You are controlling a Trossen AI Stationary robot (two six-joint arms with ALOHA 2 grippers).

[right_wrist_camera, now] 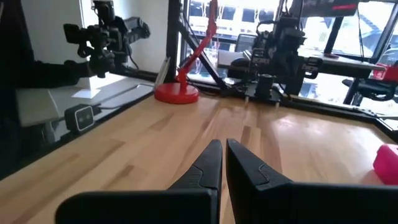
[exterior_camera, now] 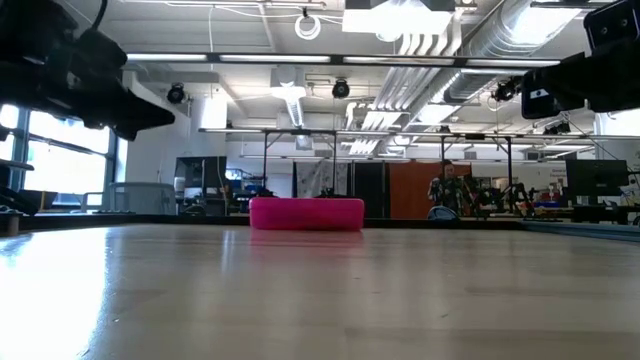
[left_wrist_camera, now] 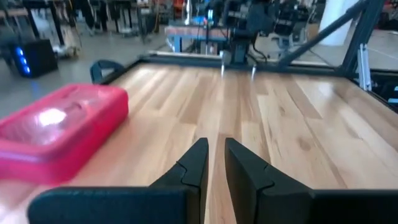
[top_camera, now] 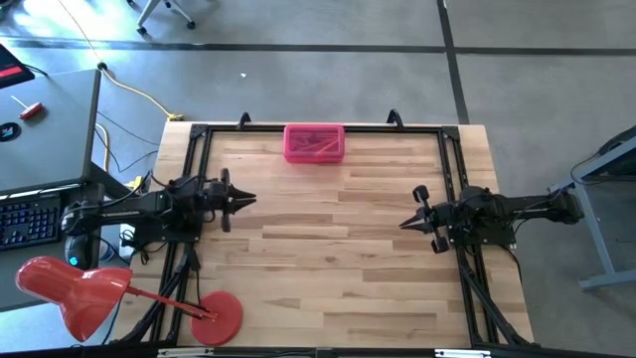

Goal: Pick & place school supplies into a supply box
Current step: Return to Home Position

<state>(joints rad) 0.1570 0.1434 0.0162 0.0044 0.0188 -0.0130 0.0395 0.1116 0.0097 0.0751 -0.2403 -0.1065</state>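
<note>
The pink supply box [top_camera: 314, 142] rests on its bottom at the middle of the table's far edge, lid down. Thin dark shapes, the school supplies [top_camera: 320, 145], show faintly through the lid. The box also appears in the low view [exterior_camera: 306, 213] and both wrist views [left_wrist_camera: 56, 134] [right_wrist_camera: 387, 163]. My left gripper [top_camera: 248, 200] [left_wrist_camera: 216, 146] hovers at the table's left side, pointing level toward the right, with a narrow gap and nothing between its fingers. My right gripper [top_camera: 405, 224] [right_wrist_camera: 224, 146] hovers at the right side, pointing left, shut and holding nothing.
A red desk lamp stands with its round base [top_camera: 217, 316] [right_wrist_camera: 176, 93] on the near left corner, its head [top_camera: 75, 293] off the table's left. A black frame rail [top_camera: 447, 159] runs along the table's edges. Bare wood [top_camera: 328, 249] lies between the grippers.
</note>
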